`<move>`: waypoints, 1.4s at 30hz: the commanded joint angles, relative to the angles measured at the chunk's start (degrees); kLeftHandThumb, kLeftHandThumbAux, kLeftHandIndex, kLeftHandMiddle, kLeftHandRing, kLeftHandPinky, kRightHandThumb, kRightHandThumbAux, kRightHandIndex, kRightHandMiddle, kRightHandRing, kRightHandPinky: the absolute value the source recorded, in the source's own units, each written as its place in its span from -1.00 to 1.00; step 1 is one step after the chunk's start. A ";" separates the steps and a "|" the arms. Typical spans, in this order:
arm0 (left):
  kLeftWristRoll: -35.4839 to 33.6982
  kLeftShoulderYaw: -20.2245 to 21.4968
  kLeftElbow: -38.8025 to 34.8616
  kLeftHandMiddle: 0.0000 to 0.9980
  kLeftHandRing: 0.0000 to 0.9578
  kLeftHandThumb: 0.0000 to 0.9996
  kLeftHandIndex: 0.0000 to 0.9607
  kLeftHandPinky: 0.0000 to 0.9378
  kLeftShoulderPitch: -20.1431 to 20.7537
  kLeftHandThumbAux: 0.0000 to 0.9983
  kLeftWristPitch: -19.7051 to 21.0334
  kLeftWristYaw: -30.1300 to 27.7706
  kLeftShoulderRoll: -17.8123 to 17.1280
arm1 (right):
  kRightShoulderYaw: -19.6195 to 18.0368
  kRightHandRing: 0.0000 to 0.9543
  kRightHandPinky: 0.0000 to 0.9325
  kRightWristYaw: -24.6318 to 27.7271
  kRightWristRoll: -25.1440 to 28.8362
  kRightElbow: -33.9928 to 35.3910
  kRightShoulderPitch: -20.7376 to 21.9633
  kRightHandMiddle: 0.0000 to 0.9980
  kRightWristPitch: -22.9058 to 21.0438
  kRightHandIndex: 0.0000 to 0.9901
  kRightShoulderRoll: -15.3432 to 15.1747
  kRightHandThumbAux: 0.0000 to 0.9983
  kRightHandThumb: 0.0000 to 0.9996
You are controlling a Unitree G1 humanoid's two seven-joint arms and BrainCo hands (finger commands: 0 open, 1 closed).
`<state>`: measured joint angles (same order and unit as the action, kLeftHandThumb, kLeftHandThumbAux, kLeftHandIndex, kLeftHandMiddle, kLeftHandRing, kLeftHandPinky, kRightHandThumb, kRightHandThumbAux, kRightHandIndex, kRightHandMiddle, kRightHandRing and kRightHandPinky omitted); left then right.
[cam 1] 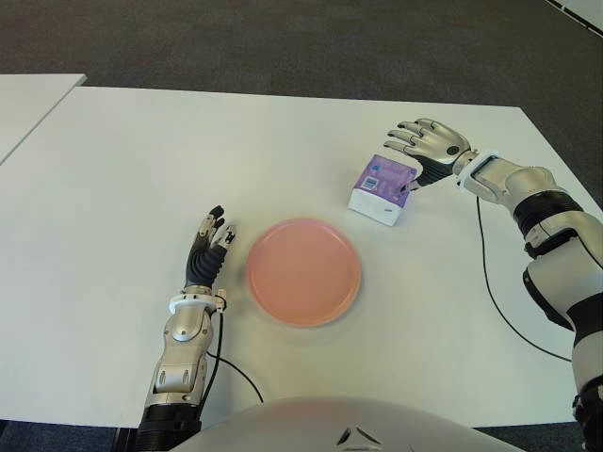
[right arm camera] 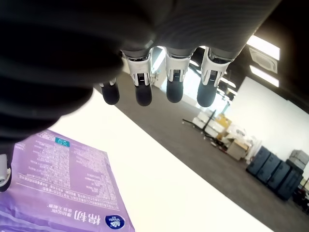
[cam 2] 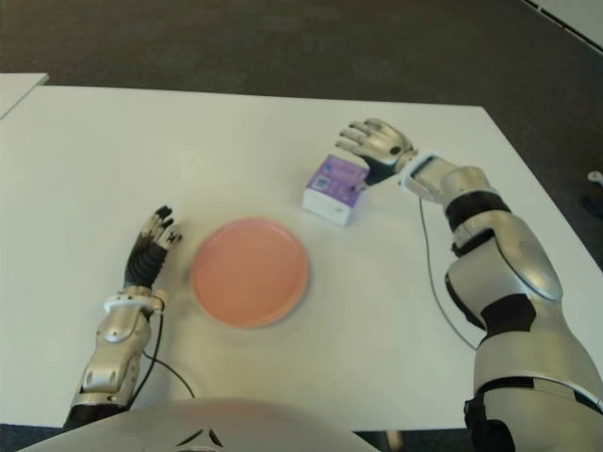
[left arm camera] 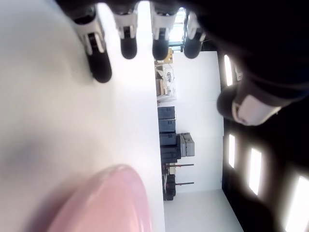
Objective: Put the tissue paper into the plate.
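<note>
Robot's own torso [cam 1: 330, 428] fills the near edge of the eye views, grey and rounded. Just beyond it, left forearm runs up the desk [cam 1: 113, 207] to the left hand [cam 1: 206, 247], which shows just left of the plate [cam 1: 303, 271]. Left hand's fingers [left arm camera: 100, 63] are extended and slightly apart, holding nothing; in the left wrist view the tips point out over bare white desk with the plate's pink rim close by. Can't tell from the pictures whether the palm actually touches the desk.

Plate is pink, round, flat on the desk near centre, nothing on it.

Tissue paper pack [cam 1: 382, 188] sits on the desk beyond the plate and to its right, clearly apart from it. Purple top with printed text, white sides.

Right hand [cam 1: 429, 146] is at the pack's far-right side, palm down, fingers [right arm camera: 144, 87] spread and straight, reaching out above and past the pack. Thumb tip looks to be at the pack's right edge, but contact isn't certain. No grasp: right wrist view shows four fingertips in open air over the desk, purple wrapper below the palm.

Black cable [cam 1: 495, 292] trails over the desk on the right, near the right arm. Dark carpet floor [cam 1: 283, 38] beyond the desk's far edge.
</note>
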<state>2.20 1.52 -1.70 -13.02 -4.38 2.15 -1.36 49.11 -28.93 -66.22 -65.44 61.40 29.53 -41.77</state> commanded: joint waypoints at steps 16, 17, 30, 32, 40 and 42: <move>0.47 -0.02 1.24 -1.00 -1.00 -1.00 -1.00 -1.00 -1.28 -0.01 0.30 0.73 0.70 | -4.56 -1.00 -1.00 5.27 4.35 1.66 -1.81 -1.00 1.28 -1.00 -3.10 -0.14 -0.04; 0.48 -0.05 1.32 -1.00 -1.00 -1.00 -1.00 -1.00 -1.26 -0.01 0.14 0.67 0.67 | -4.83 -1.00 -1.00 5.62 4.53 1.68 -1.93 -1.00 1.31 -1.00 -3.18 -0.14 -0.04; 0.18 -0.08 2.02 -1.00 -1.00 -1.00 -1.00 -1.00 -1.15 0.00 -0.71 0.32 0.64 | -6.43 -1.00 -1.00 9.16 6.01 2.64 -3.73 -1.00 3.26 -1.00 -4.39 -0.13 0.00; 0.19 -0.10 2.05 -1.00 -1.00 -1.00 -1.00 -1.00 -1.11 0.00 -0.78 0.36 0.67 | -6.46 -1.00 -1.00 9.55 6.03 3.03 -4.35 -1.00 3.70 -1.00 -4.76 -0.12 0.00; 0.28 -0.08 2.29 -1.00 -1.00 -1.00 -1.00 -1.00 -0.86 0.02 -0.96 0.56 0.83 | -6.48 -1.00 -1.00 10.75 5.42 4.63 -5.98 -1.00 4.50 -1.00 -5.94 -0.08 0.00; 0.34 -0.01 2.45 -1.00 -1.00 -1.00 -1.00 -1.00 -0.74 0.02 -0.96 0.62 0.81 | -6.21 -1.00 -1.00 10.62 4.88 5.19 -6.32 -1.00 4.50 -1.00 -6.28 -0.08 0.00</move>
<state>2.31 1.42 -0.93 -13.19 -6.15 2.16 -0.90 42.53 -18.88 -60.65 -61.19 56.20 33.15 -47.11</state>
